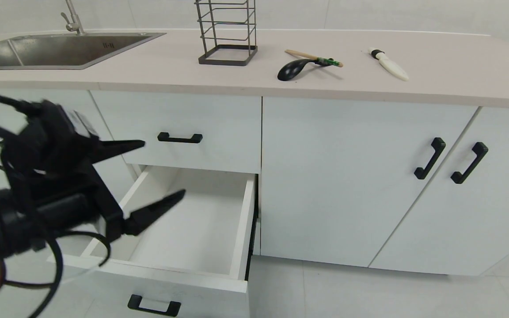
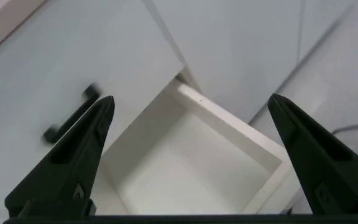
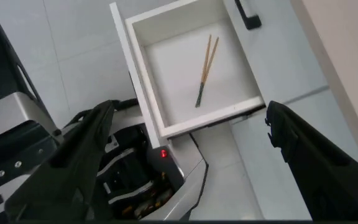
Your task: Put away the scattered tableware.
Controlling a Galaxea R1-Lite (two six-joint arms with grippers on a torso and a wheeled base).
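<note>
On the counter lie a black spoon (image 1: 290, 70), a wooden stick with a green end (image 1: 314, 57) resting across its handle, and a white-bladed knife (image 1: 390, 65). Below, a white drawer (image 1: 241, 221) stands pulled out. My left gripper (image 1: 164, 168) hangs open just in front of and above the drawer's left side, nothing between its fingers. In the right wrist view, a pair of wooden chopsticks (image 3: 205, 67) lies on the drawer's (image 3: 143, 93) floor, and my right gripper (image 3: 190, 111) is nearly closed.
A wire rack (image 1: 228, 33) stands on the counter beside the sink (image 1: 60, 48). A closed drawer with a black handle (image 1: 180, 138) sits above the open one. Cabinet doors with black handles (image 1: 430, 158) are to the right. Tiled floor lies below.
</note>
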